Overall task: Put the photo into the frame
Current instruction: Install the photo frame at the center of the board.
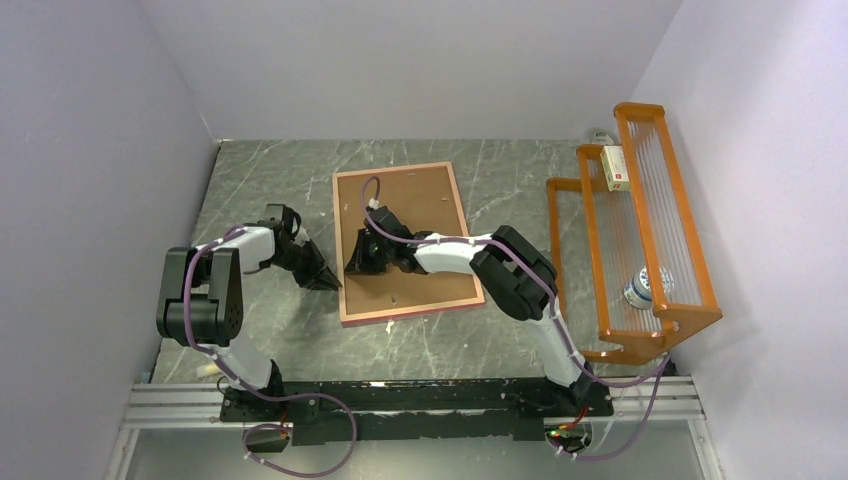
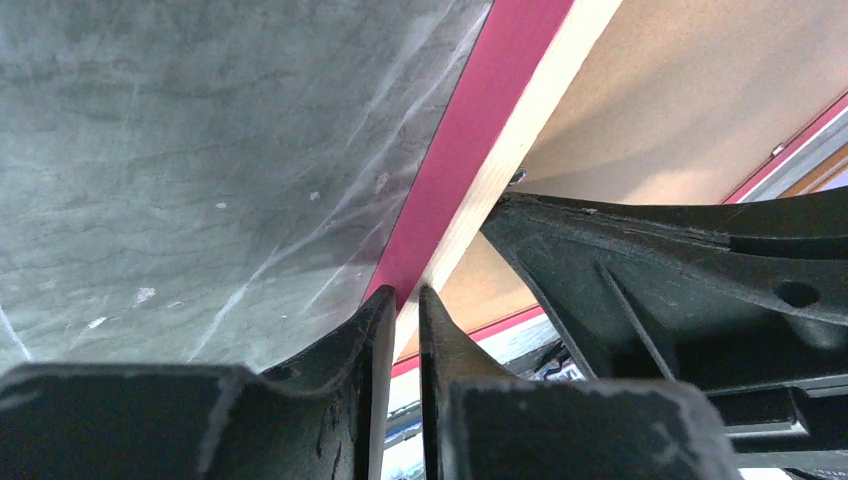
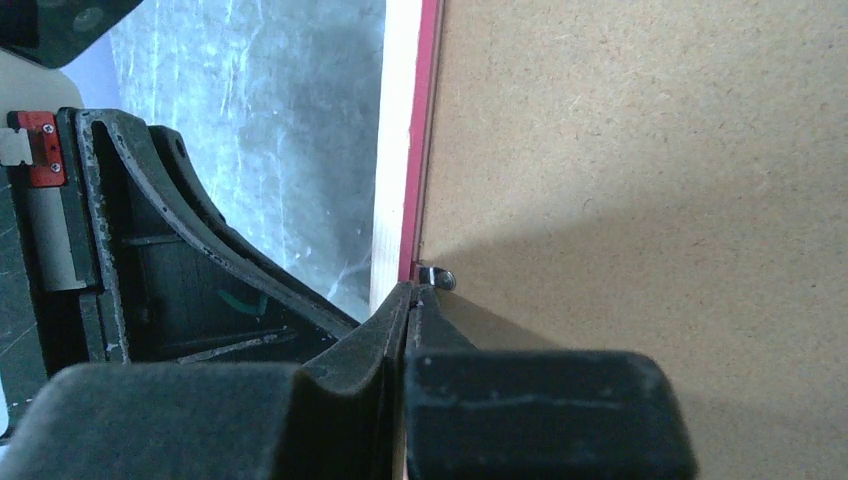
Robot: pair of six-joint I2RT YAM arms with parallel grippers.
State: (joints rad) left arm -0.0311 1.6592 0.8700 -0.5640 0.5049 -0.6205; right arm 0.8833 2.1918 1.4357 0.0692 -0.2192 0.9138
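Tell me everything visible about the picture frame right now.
The frame is a large thin rectangle lying back up on the table, its outer edge bright pink, its back pale wood, a brown backing board set inside. The left hand, nearly closed, touches its left rim; the shut right hand sits at a small metal tab on that side.

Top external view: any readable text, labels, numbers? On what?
No text can be read in any view.
Small box on the orange rack: red and white label, too small to read.
Round container on the same rack: printed label, too blurred to read.
Wrist views: no lettering visible.
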